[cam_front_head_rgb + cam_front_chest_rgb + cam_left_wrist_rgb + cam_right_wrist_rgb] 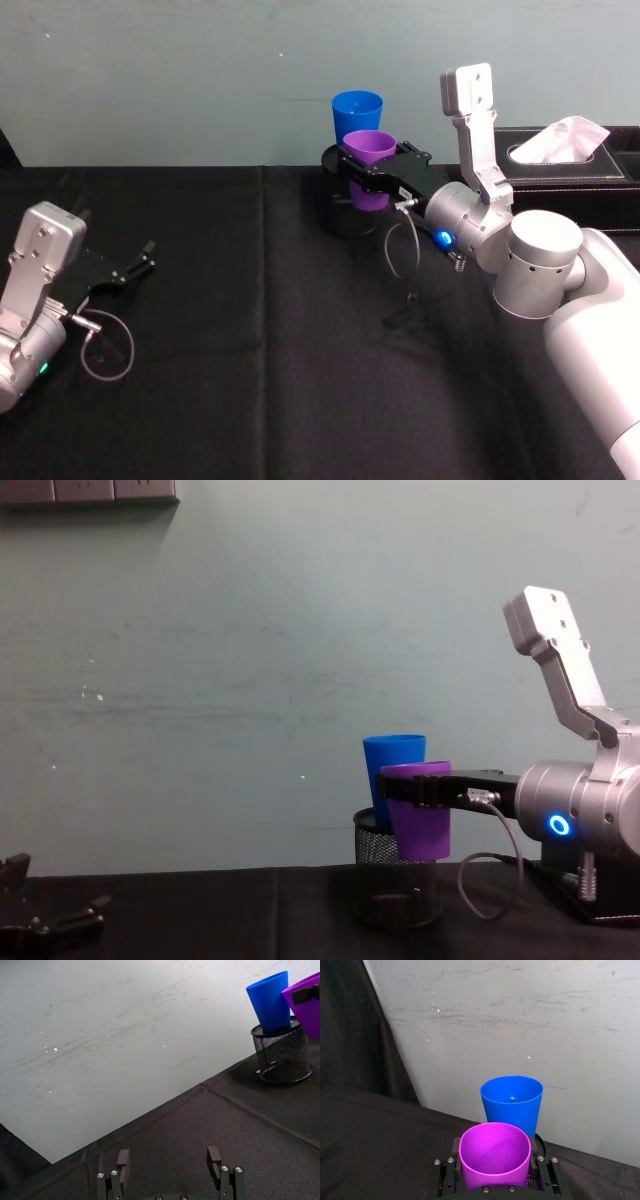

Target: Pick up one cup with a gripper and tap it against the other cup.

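**Purple cup aloft by the blue**

Head view: my right pincer (pixel 375 166) grips the purple cup (pixel 371 146) off the surface (pixel 250 350), the blue cup (pixel 357 108) just beyond its tips. Left wrist view: my left pincer (pixel 168 1153) gapes wide, far from both. Chest view: contact unclear.

Head cam is looking fwd & down from above onto the black table (pixel 250 350); chest cam is sitting lower, facing the wall (pixel 200 680) side-on across the tabletop. Left wrist cam is looking from well off, low over the cloth, toward the blue cup (pixel 270 1000) & purple cup (pixel 306 1017); right wrist cam is sitting v. close behind the purple one, blue just beyond. All four are sharing the two cups.
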Controlling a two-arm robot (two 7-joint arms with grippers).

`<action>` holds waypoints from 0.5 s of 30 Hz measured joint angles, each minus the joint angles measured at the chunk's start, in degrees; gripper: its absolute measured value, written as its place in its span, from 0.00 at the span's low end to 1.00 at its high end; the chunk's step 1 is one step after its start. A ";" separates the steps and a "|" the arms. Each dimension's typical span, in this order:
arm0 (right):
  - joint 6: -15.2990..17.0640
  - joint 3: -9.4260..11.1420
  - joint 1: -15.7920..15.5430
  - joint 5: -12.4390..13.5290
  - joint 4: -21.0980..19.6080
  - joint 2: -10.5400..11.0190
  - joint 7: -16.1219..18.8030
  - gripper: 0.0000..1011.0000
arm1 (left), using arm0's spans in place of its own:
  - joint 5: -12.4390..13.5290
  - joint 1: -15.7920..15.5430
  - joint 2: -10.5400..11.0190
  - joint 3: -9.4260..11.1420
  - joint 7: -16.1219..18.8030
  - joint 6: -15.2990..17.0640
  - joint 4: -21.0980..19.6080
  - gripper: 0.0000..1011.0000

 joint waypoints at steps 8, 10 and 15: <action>0.00 0.00 0.00 0.00 0.00 0.00 0.00 0.72 | 0.00 0.00 0.00 0.00 0.00 0.00 0.00 0.99; 0.00 0.00 0.00 0.00 0.00 0.00 0.00 0.72 | 0.00 0.00 0.00 0.00 0.00 0.00 0.00 0.99; 0.00 0.00 0.00 0.00 0.00 0.00 0.00 0.72 | 0.00 0.00 0.00 0.00 0.00 0.00 0.00 0.99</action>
